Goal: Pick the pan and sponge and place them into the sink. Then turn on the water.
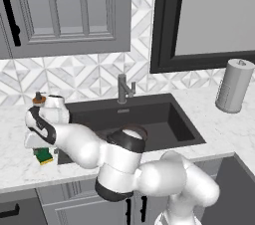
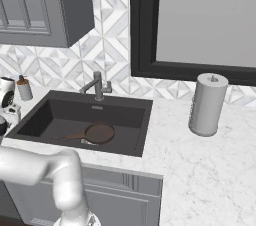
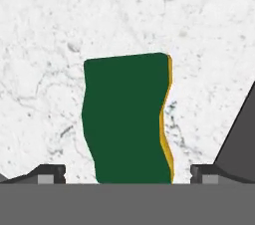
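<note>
Arm bent left, pincer (image 3: 127, 175) spread over sponge (image 3: 128, 119), countertop (image 3: 50, 30)

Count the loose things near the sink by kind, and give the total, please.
Pan: 1, lying in the sink
Sponge: 1, on the counter between the open fingers
Paper towel roll: 1
Soap bottle: 1
Total: 4

The arm (image 1: 149, 174) is glossy white, built of fat rounded segments like swollen tubes. Dark, near-black bands ring its joints: one wide collar at the elbow, another under it, a narrower one near the wrist. The hand view shows two small dark grey finger tips (image 3: 50, 173), blocky, each with a lighter grey square face.
</note>
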